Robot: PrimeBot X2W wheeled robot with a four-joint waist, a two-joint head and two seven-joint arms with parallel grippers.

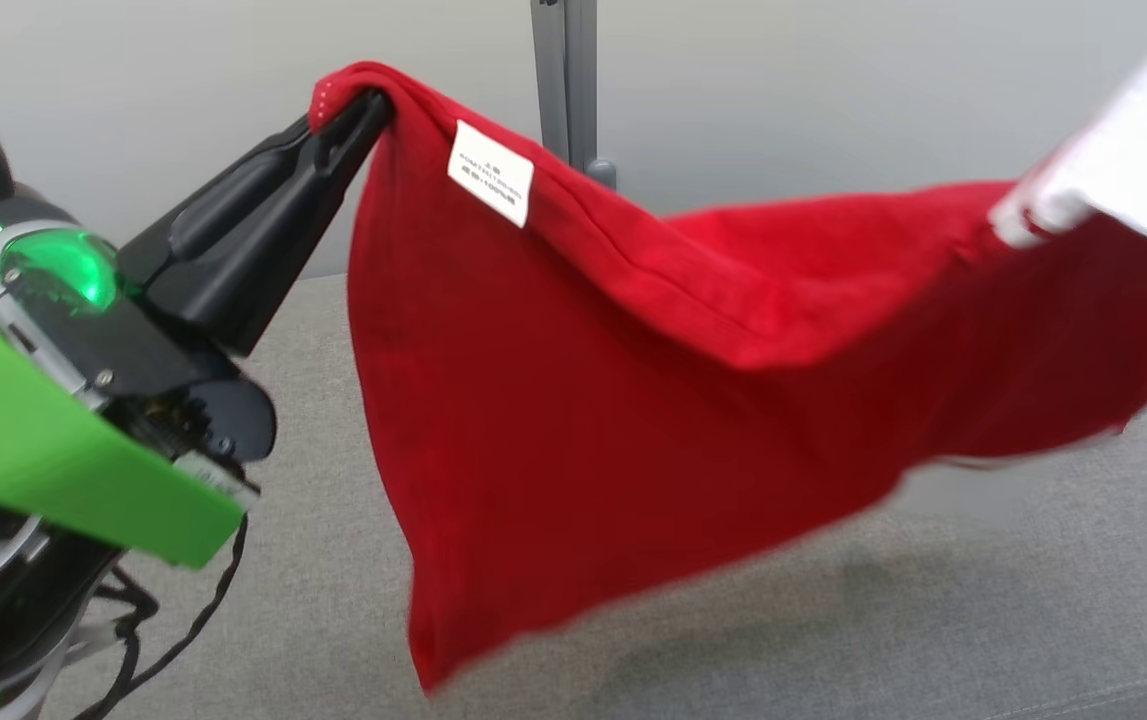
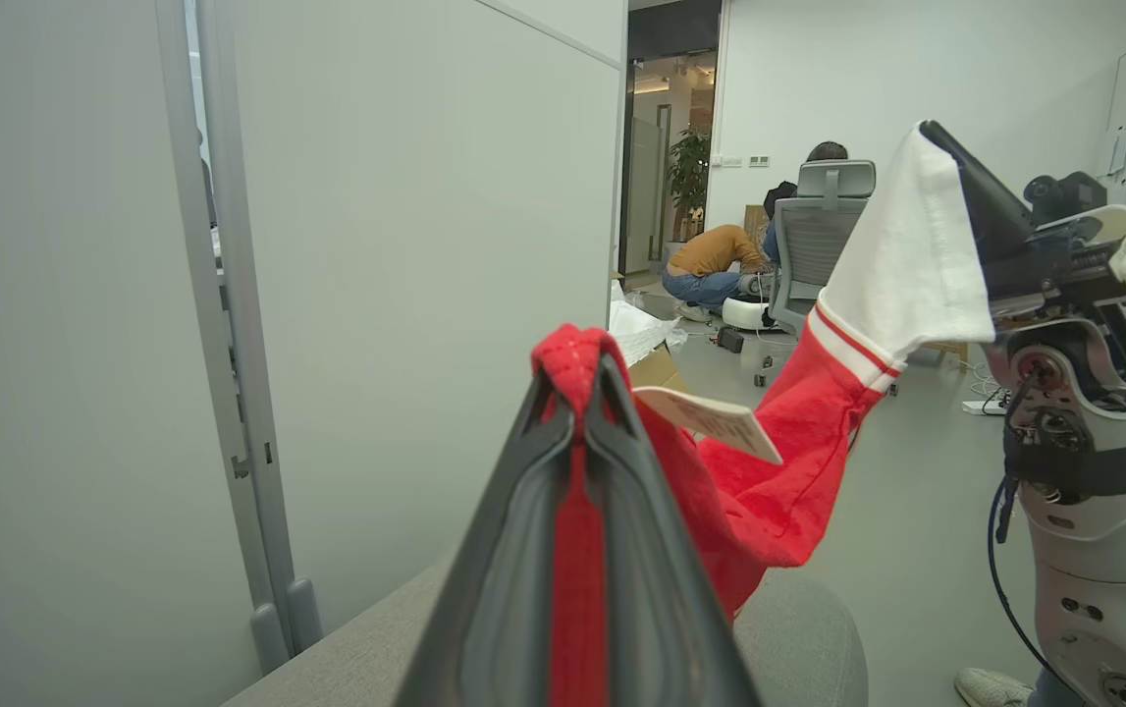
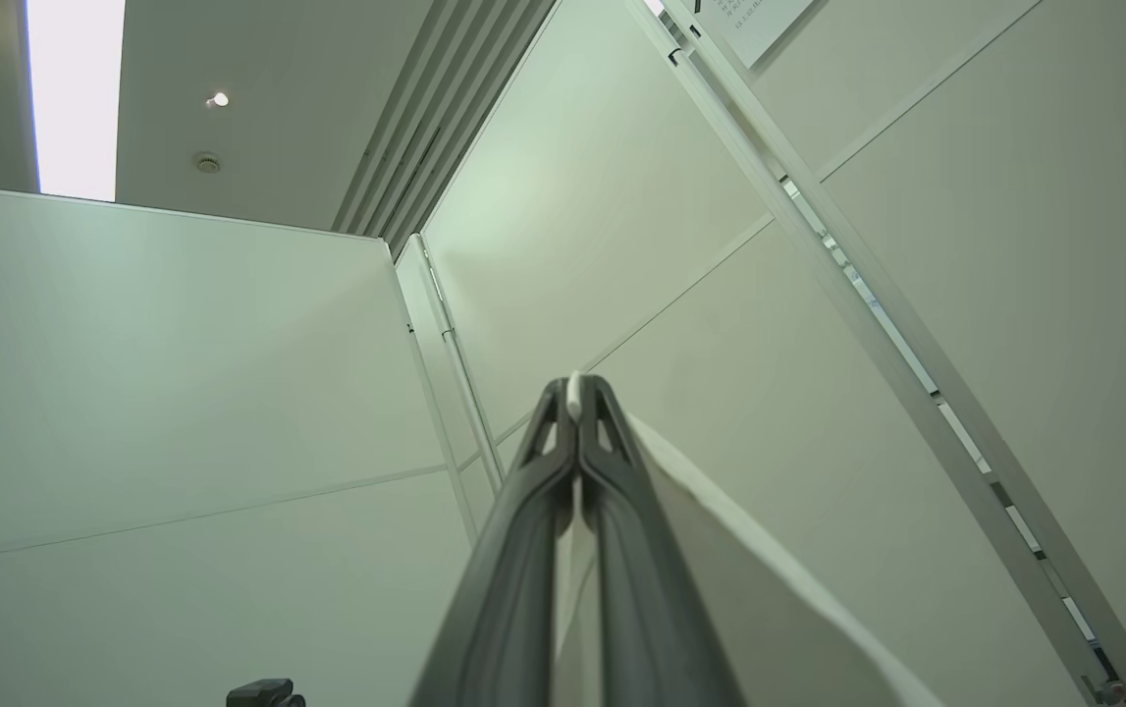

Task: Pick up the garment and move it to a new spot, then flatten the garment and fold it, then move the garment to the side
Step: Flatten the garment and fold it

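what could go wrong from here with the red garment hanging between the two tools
1. The left tool pinches only a small fold of the garment at its very tips, so the hanging weight could pull it free.
2. The right tool grips just the thin white part. The hold looks uneven, and the cloth sags in the middle.
3. The lower corner droops toward the grey surface and may land bunched, not flat.

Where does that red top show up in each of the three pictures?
Head view: garment hangs across the middle.
Left wrist view: centre, pinched by the left end effector.
Right wrist view: white edge in the right end effector, bottom centre.
Shared landmark: grey partition post.
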